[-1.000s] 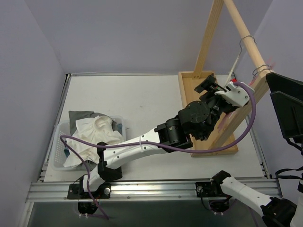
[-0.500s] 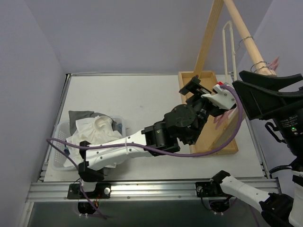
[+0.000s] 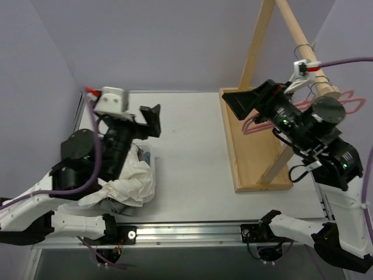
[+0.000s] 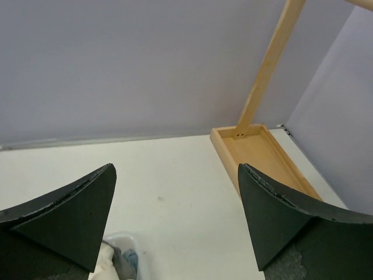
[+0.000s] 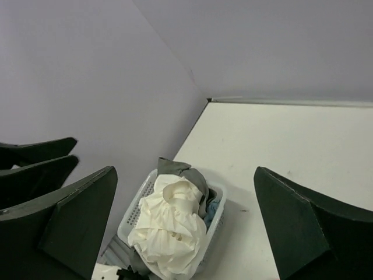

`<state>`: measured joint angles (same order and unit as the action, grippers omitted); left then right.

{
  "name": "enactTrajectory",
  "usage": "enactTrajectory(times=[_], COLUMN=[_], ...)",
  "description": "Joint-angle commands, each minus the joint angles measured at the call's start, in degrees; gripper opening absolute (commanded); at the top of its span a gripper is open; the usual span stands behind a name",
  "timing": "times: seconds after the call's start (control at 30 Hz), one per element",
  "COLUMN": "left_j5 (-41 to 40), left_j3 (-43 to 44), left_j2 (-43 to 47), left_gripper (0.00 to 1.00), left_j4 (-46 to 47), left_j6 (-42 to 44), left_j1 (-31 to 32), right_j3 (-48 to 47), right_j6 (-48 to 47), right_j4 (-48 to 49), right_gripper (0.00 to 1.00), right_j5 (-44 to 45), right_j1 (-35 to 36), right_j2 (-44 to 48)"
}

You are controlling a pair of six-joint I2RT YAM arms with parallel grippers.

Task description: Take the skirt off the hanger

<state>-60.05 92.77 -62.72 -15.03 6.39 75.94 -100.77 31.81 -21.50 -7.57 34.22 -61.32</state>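
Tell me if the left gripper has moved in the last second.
Yes. The left gripper swung left, away from the wooden rack, and now hangs over the white clothes.

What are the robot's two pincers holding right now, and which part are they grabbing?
Nothing. The left pincer and the right pincer are both wide open, and each wrist view shows only empty space in the gap.

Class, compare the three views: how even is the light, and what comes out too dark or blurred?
Top view: soft, even light on the table, no glare. Left wrist view: the fingers of the left hand are near-black, without detail; the wooden rack is clear. Right wrist view: the right hand is dark too; the basket looks sharp.
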Motion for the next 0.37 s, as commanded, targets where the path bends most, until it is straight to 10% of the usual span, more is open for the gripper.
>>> enactTrajectory(times=[0.0,0.33], left_j5=[3.1,10.6], left_j3=[-7.3,-18.8], left_j2=[9.0,17.1], left_gripper=[0.94,0.94], left_j4=[-13.0,-25.9], left_j6=[-20.2,-36.0], left_j1=[-2.7,-3.3], right_j3=[5.7,19.1], right_j6=[2.7,1.8], right_j4=[4.5,11.5], right_gripper=[1.00,1.00], right_j5=[-1.7,5.6], right_j1=[0.5,7.6], right_j2=[-1.9,-0.4])
